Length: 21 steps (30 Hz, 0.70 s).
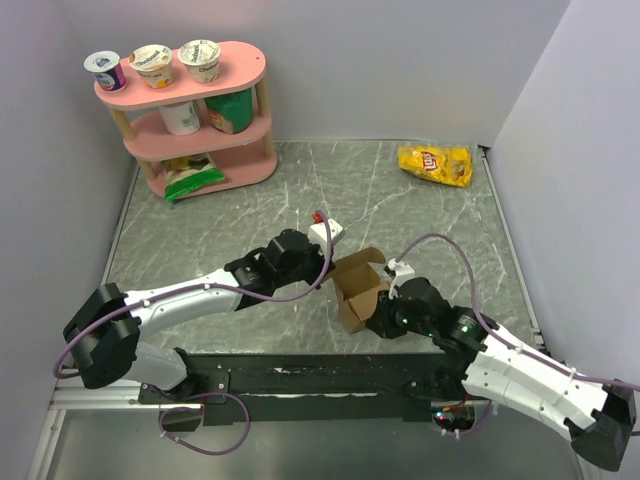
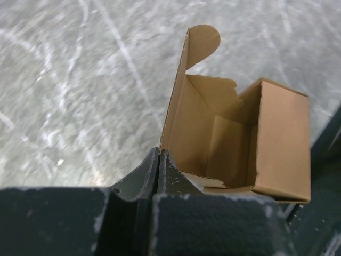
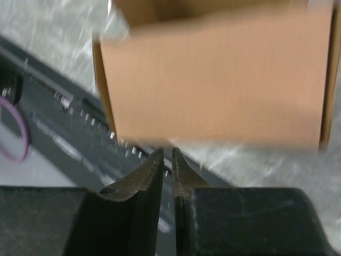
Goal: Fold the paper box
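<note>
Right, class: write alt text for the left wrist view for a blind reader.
The left gripper, shut, pinches the edge of a side wall of the paper box, open brown cardboard with a rounded flap standing up, on a grey marbled table.

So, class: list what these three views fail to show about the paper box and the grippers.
- Right wrist view: the paper box is blurred, so whether the right gripper pinches its lower edge is unclear.
- Left wrist view: the left gripper body hides part of the box's near edge.
- Top view: the wrists cover both grippers' tips; the shelf cups have labels too small to read.
</note>
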Each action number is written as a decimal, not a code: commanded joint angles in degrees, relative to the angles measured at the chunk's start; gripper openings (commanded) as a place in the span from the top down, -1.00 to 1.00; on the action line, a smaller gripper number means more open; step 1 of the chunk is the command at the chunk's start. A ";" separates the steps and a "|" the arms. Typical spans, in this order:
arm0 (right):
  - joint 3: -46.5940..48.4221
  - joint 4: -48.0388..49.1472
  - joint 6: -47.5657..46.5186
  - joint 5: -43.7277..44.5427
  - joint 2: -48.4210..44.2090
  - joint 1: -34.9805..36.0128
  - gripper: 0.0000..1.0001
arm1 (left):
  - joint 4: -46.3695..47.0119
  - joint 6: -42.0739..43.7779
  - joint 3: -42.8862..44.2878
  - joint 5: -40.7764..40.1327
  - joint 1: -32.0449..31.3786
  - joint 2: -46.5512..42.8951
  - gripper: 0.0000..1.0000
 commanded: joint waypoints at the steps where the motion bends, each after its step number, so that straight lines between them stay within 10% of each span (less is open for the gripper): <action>1: 1.24 11.75 -4.51 8.29 2.67 0.23 0.57 | 4.24 3.55 0.17 5.86 -1.55 -1.83 0.98; 21: 0.37 28.03 -9.80 6.80 13.84 0.23 0.55 | 9.25 -9.79 1.48 -0.28 -5.41 3.44 0.98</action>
